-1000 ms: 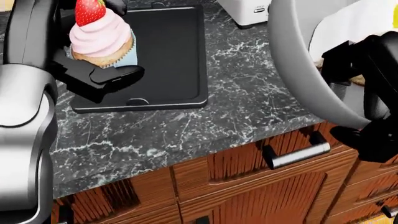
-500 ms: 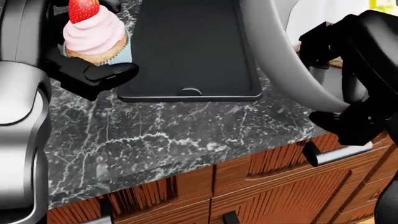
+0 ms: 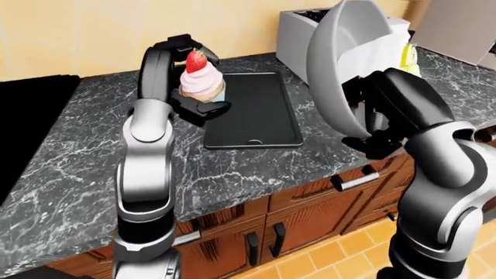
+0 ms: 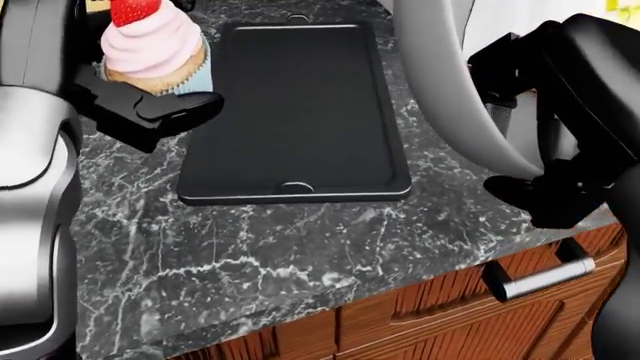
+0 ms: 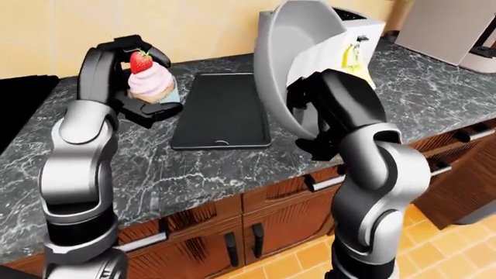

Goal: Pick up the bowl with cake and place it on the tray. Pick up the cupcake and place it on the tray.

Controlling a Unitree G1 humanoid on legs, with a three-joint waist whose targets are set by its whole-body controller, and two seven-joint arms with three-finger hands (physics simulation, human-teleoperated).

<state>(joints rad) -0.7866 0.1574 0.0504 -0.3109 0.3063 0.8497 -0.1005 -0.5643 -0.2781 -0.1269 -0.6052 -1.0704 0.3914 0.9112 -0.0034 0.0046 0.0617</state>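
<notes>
Black fingers (image 4: 165, 109) of the left hand (image 3: 193, 99) close round a pink-frosted cupcake (image 4: 152, 49) topped with a strawberry, held above the marble counter (image 4: 260, 247) just left of the empty black tray (image 4: 300, 105). To the right, the right hand (image 5: 310, 110) grips a grey bowl (image 5: 283, 64) tilted on edge, raised beside the tray; the cake inside is visible

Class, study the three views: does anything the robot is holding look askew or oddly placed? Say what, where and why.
Yes. The bowl in the right hand is tipped almost on its edge, so its cake could slide out. The cupcake sits upright in the left hand, beside the tray, which holds nothing yet.
</notes>
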